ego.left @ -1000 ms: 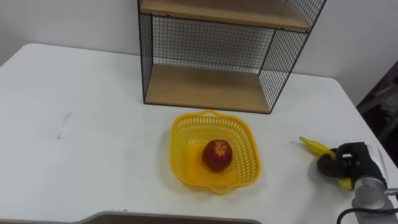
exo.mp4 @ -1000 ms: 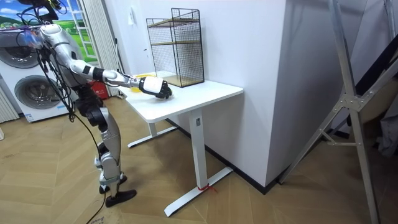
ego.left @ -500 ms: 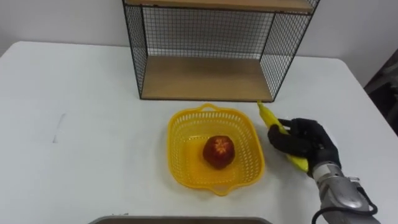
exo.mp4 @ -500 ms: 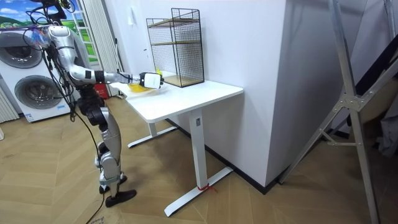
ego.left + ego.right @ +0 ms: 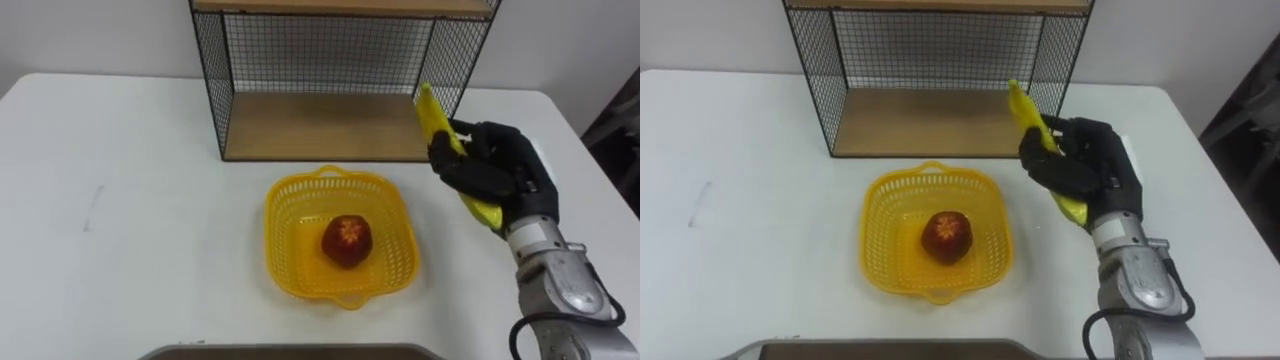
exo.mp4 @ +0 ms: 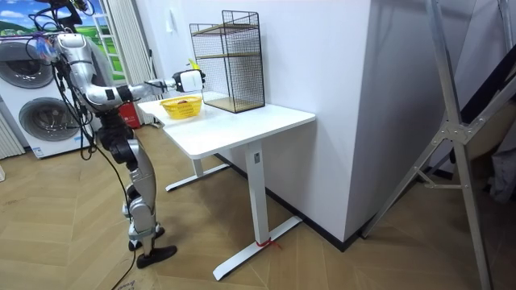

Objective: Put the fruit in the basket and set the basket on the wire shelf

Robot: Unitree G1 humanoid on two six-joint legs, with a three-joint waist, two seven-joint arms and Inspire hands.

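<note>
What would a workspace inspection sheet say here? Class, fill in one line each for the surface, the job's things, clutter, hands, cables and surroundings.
Surface: white table, with the job's things on it.
Job's things: yellow basket on the table in front of the wire shelf; red apple inside the basket; banana lifted off the table, to the right of the basket.
Clutter: nothing seen.
Hands: right hand curled round the banana, near the shelf's right front corner.
Cables: nothing seen on the table.
Surroundings: washing machines behind the robot; wooden floor.
</note>
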